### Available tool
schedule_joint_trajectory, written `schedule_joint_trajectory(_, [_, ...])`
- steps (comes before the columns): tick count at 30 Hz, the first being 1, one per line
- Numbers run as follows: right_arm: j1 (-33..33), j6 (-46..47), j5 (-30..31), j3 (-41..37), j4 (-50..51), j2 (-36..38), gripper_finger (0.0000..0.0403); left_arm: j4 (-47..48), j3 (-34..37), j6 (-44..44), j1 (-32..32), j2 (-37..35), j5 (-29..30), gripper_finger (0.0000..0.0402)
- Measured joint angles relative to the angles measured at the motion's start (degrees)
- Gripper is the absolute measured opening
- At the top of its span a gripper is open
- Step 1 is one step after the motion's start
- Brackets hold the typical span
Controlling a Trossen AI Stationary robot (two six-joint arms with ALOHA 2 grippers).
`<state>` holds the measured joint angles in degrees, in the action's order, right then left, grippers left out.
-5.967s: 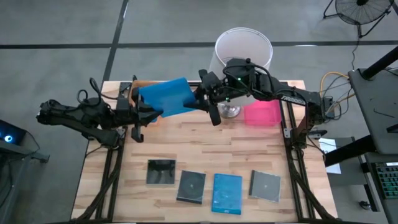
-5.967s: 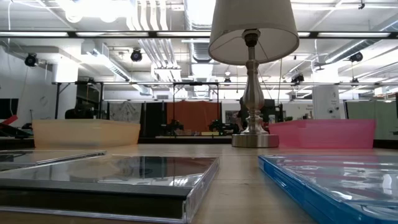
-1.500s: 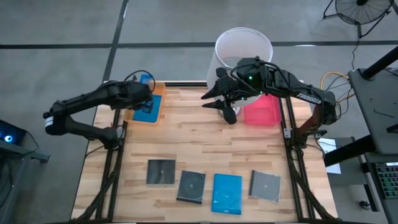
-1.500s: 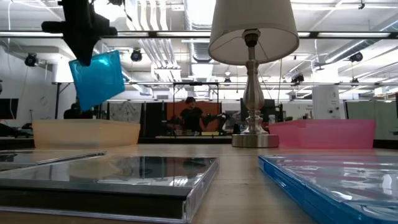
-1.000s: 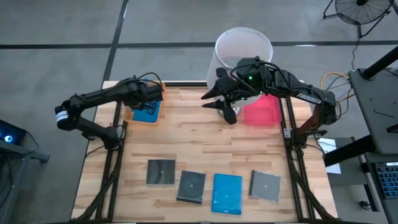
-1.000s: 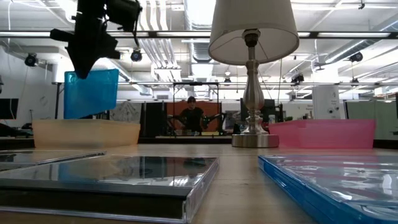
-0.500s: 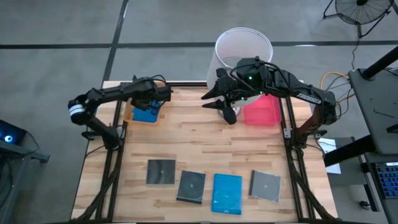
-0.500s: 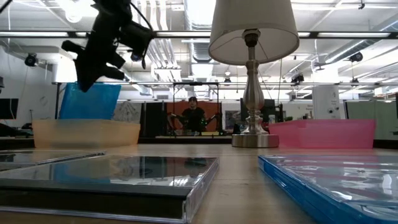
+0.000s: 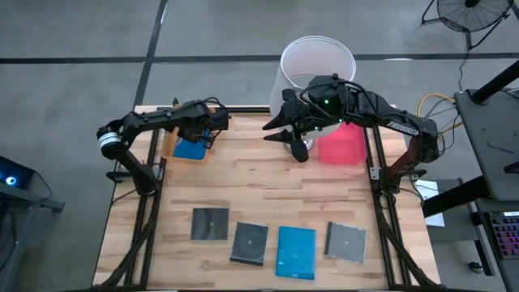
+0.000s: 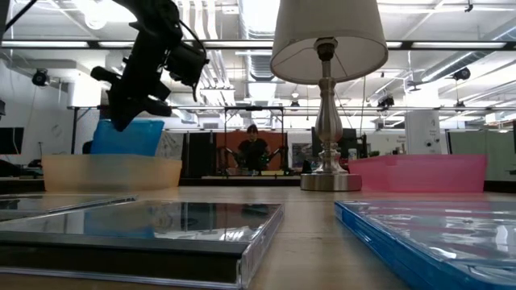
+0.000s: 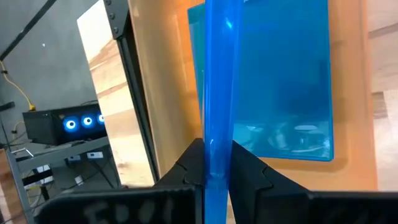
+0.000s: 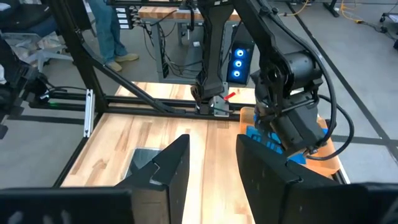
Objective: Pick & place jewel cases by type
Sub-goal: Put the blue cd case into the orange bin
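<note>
Blue jewel case: bright translucent blue, seen edge-on, lowered into the orange tray
Left gripper: pinched on its edge
Right gripper: fingers parted, empty, beside the lamp
Remaining cases: four along the table's front

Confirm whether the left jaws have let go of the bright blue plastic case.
No: the left gripper is clamped on the bright blue plastic case, edge-on over the translucent orange tray.
</note>
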<state>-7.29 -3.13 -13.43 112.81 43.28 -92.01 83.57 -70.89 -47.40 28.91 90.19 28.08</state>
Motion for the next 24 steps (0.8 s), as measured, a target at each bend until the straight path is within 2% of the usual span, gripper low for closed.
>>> schedule_joint_trajectory(7, [0.0, -0.3, 0.0, 0.0, 0.0, 0.0, 0.0135, 0.0, 0.0, 0.0, 0.8, -0.2, 0.0, 0.0014])
schedule_joint_trajectory(17, [0.0, -0.3, 0.0, 0.0, 0.0, 0.0, 0.0123, -0.7, 0.2, -0.3, 1.2, -0.2, 0.0, 0.0014])
schedule_joint_trajectory(24, [0.0, -0.2, 0.0, 0.0, 0.0, 0.0, 0.0131, -2.4, 2.7, -2.1, 1.4, -0.2, -0.1, 0.0014])
